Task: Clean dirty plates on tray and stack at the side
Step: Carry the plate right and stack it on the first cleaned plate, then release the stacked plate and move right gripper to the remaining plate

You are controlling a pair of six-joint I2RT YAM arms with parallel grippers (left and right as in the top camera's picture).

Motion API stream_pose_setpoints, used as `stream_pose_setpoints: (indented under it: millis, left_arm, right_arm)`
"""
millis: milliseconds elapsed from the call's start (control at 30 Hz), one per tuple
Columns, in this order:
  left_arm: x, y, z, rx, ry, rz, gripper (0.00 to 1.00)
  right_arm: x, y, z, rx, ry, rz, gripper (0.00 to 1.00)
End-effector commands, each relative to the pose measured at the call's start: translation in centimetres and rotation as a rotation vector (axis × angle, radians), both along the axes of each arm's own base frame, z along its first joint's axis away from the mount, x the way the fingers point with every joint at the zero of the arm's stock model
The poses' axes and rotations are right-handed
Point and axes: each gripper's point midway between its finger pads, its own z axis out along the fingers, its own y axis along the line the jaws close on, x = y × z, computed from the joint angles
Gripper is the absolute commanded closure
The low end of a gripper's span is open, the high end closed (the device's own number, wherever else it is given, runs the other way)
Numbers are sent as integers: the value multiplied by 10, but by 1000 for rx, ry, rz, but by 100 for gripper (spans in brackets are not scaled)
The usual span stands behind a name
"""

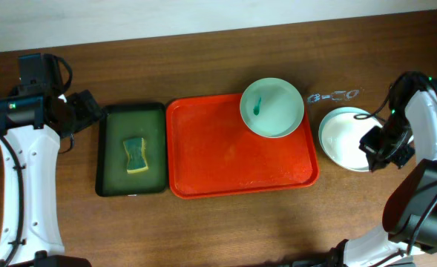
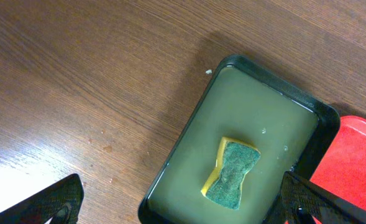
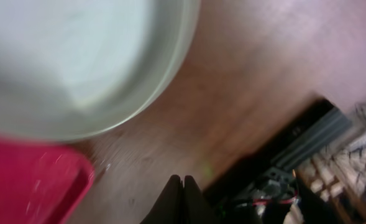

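My left pincer [image 2: 179,202] spread wide near the sponge [image 2: 231,173], my right pincer [image 3: 181,182] closed on nothing, beside a plate [image 3: 77,62] on the bench [image 1: 203,230]

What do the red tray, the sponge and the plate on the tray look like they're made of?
Red tray: likely moulded plastic, semi-gloss, judging by its rounded corners and raised rim. Sponge: yellow foam with a green scouring layer, apparently. Plate: smooth, pale, slightly glossy; ceramic or melamine, unclear.

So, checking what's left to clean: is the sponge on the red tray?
No, the sponge lies in the green tray, beside the red tray.
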Motion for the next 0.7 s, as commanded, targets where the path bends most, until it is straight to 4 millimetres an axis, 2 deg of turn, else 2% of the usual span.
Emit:
stream_pose_setpoints:
  millis: [0, 67, 233, 400, 500, 533, 667]
  left_arm:
    - [1, 1, 2, -2, -8, 7, 1]
    - [1, 1, 2, -2, -8, 8, 1]
    - [0, 1, 2, -2, -7, 8, 1]
    - [1, 1, 2, -2, -8, 8, 1]
    - [0, 1, 2, -1, -8, 8, 1]
    - [0, 1, 2, -1, -8, 8, 1]
    - [0, 1, 2, -1, -8, 8, 1]
  right_arm:
    - [-23, -24, -13, -236, 71, -199, 96]
    - [-15, -27, -29, -250, 22, -206, 96]
    - [6, -37, -36, -283, -75, -210, 96]
    - [-8, -30, -44, -265, -24, -204, 96]
    - [-13, -28, -57, -265, -23, -205, 96]
    - [-7, -31, -63, -276, -58, -209, 96]
    - [14, -41, -63, -305, -145, -205, 96]
